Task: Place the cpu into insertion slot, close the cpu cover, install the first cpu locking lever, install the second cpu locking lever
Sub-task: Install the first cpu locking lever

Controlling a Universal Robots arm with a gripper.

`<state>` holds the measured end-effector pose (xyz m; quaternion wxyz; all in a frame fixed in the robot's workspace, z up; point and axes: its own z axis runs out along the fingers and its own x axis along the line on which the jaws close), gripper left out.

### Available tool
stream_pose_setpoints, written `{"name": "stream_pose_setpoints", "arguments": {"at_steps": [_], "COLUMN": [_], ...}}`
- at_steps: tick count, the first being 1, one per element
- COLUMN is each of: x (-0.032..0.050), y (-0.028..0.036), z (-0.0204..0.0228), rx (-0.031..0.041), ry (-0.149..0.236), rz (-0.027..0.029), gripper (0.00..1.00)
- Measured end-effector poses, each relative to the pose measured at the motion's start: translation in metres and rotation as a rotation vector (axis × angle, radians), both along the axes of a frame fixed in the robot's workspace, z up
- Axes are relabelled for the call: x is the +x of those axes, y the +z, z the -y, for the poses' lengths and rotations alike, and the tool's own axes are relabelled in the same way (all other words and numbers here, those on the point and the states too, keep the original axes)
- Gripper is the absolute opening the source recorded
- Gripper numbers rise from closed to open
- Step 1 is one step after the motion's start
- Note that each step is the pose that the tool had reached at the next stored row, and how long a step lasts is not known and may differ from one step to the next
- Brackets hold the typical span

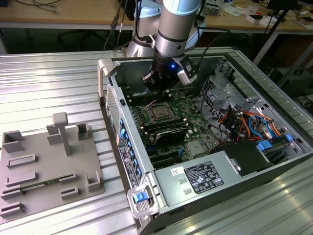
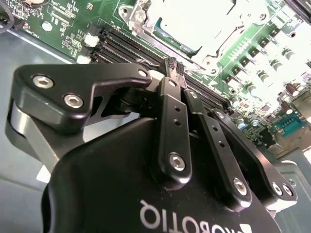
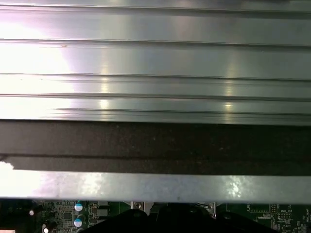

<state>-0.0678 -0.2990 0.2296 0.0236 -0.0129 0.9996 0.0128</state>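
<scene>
At the exterior view's left, a ribbed aluminium table [image 1: 54, 83] carries a flat grey fixture tray [image 1: 46, 169] with raised blocks and shallow pockets moulded into it. Beyond the table, at the back of the room, stands a wooden workbench [image 1: 63, 17] strewn with cables.

Toward the middle, an open computer case [image 1: 146, 196] lies on its side on the same ribbed surface, its green motherboard [image 1: 193, 110] exposed. The silver-grey arm [image 1: 178, 24] reaches down into the case, and the gripper [image 1: 159, 83] hangs just above the board, near the case's far wall. In the second wrist view the gripper [image 2: 174, 65] has its black fingers [image 2: 171, 121] pressed together tip to tip, with nothing between them. Just beside it on the board sits the insertion slot [image 1: 159, 112], with the cpu [image 1: 159, 113] lying in it as a dull grey square and the cpu cover [image 1: 150, 108] down around it as a silvery frame. The second wrist view shows the same cpu [image 2: 204, 22] washed out by glare beyond the fingertips. Long black memory slots [image 1: 168, 132] run near the socket.

At the exterior view's right, the case holds a grey power supply [image 1: 195, 178], a bundle of orange and blue cables [image 1: 249, 122] and a metal drive cage [image 1: 217, 81]. In the first wrist view, the ribbed table [image 3: 155, 58] spreads beyond the case wall [image 3: 155, 187].
</scene>
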Motion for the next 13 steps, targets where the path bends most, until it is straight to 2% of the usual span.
{"name": "stream_pose_setpoints", "arguments": {"at_steps": [6,13], "x": [0.0055,0.0072], "y": [-0.0016,-0.0039], "z": [-0.001,-0.0033], "rx": [-0.0001,-0.0001], "ry": [0.0,0.0], "rz": [0.0,-0.0001], "gripper": [0.11,0.11]}}
